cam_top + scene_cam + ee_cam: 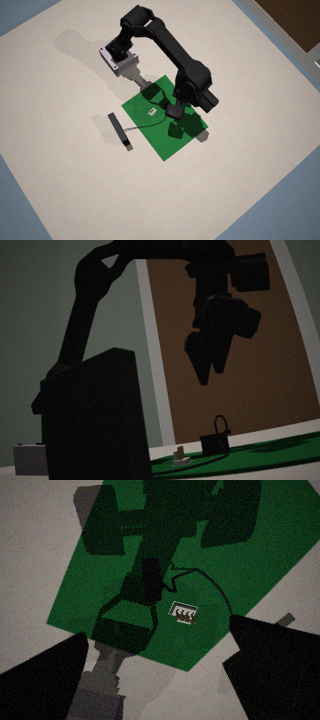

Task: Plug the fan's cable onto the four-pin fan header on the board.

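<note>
The fan plug, a small black block (215, 446) (151, 579), stands on the green board (165, 149) (271, 455) (285, 535); in the top view the gripper hides it. The white four-pin header (152, 111) (182, 461) (183, 611) is beside it, its pins bare. A thin black cable (152, 125) (217, 586) runs from the plug to the fan (118, 129) (95, 418), a dark upright slab beside the board. My gripper (211, 378) (159, 630) is open and empty, pointing down, well above the plug and board and touching neither.
The arm's pale base (130, 62) (29, 459) stands behind the board. The fan rises tall beside the board's edge, and the cable crosses that edge. The arm's shadow darkens part of the board around the plug.
</note>
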Robot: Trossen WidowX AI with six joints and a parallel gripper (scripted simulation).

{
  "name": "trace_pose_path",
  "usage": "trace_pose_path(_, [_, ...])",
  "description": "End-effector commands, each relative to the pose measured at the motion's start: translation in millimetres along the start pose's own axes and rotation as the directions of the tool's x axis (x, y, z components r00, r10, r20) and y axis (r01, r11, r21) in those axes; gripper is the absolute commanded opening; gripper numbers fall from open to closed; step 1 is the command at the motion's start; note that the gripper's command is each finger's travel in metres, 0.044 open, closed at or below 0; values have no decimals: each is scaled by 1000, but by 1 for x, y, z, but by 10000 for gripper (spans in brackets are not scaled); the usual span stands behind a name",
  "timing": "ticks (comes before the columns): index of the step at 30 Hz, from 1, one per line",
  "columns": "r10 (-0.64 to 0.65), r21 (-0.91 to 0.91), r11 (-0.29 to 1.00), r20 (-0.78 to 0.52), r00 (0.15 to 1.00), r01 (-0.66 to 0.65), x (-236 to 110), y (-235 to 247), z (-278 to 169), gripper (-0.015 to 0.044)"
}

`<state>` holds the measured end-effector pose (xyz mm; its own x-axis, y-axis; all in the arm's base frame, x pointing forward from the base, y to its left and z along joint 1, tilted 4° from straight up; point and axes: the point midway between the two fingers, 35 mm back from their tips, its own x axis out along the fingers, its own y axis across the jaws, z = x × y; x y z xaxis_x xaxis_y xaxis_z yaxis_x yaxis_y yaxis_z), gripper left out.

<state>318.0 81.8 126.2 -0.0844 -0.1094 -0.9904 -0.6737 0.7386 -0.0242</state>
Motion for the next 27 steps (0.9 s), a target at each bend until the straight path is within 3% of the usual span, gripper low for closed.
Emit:
trace_pose_path(1, [2, 10, 1000, -17, 1000, -2, 30, -2, 5, 440])
trace_pose_path(4, [2, 10, 1000, -17, 1000, -2, 53, -1, 9, 440])
trace_pose_path(27, [2, 10, 1000, -17, 1000, -2, 82, -1, 16, 440])
